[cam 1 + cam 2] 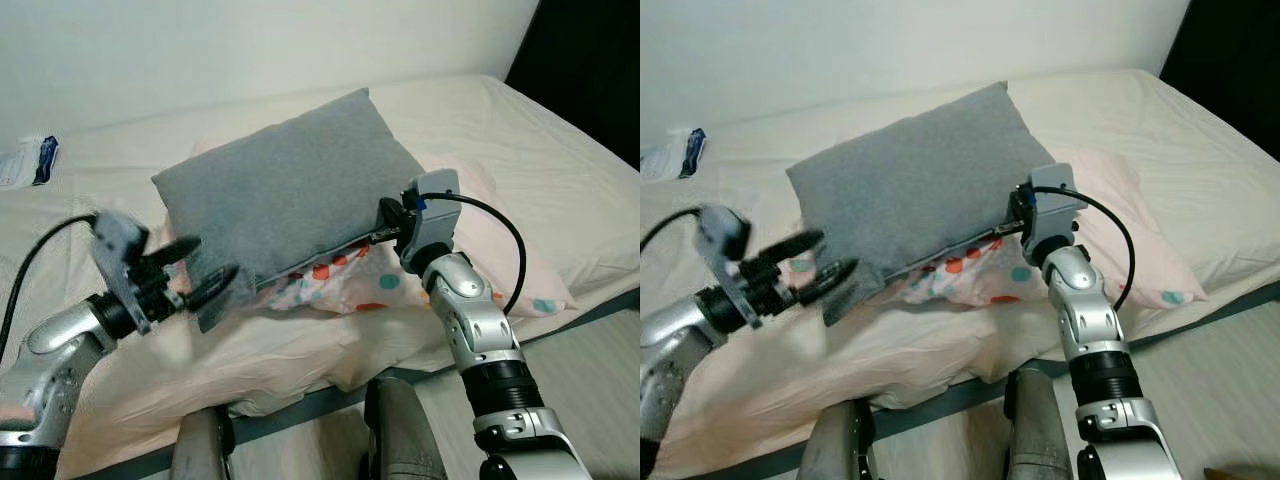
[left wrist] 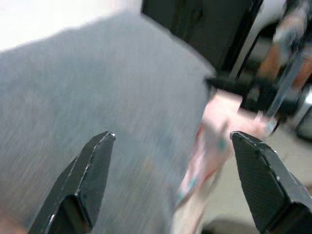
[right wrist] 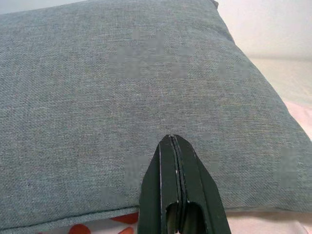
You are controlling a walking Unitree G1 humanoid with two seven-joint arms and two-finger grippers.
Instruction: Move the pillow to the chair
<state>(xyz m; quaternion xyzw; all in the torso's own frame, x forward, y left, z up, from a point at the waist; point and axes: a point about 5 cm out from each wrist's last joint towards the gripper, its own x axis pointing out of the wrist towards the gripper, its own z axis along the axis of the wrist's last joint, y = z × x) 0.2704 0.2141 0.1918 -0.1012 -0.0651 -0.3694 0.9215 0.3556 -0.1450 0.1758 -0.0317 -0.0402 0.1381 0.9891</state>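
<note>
Silver jointed arms, black cables, grey wrist housings, black-fingered end effectors.

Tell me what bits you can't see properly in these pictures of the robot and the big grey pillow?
- Left gripper: blurred in the eye views, so whether it touches the grey fabric pillow is unclear.
- Left wrist view: smeared; the dark shapes past the pillow can't be identified.
- Right gripper: whether its shut tips pinch the pillow's seam is unclear.
- Pink spotted pillow: mostly hidden under the grey one.
- Blue-and-white packet: cut off by the picture's edge, too small to read.

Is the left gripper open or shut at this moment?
Open. The left gripper has its two black fingers spread wide apart at the near corner of the grey pillow, not yet closed on it.
</note>
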